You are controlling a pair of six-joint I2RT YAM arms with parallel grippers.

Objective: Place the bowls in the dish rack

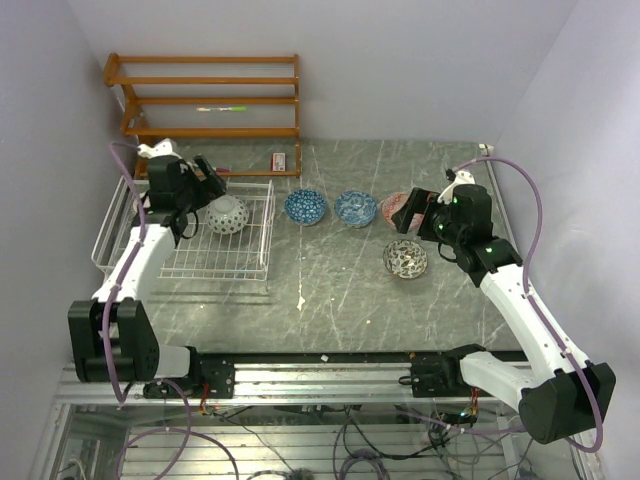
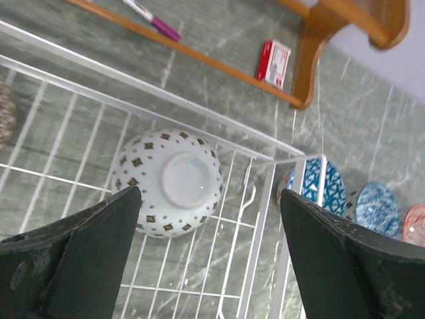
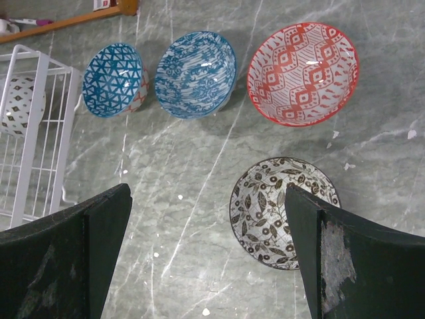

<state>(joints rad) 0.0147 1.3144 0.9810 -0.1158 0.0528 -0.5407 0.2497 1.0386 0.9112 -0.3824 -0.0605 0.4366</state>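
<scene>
Dish rack (image 1: 220,262) holds an upturned bowl (image 2: 169,183); red box (image 2: 273,63) lettering looks illegible.

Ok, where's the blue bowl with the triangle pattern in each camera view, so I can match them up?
Top external: the blue triangle-patterned bowl sits on the table just right of the dish rack, leftmost in the row of bowls.
Left wrist: far right, partly behind the rack's corner wires.
Right wrist: upper left, beside the rack's corner.
Shared landmark: the dish rack's white wire corner next to it.
</scene>
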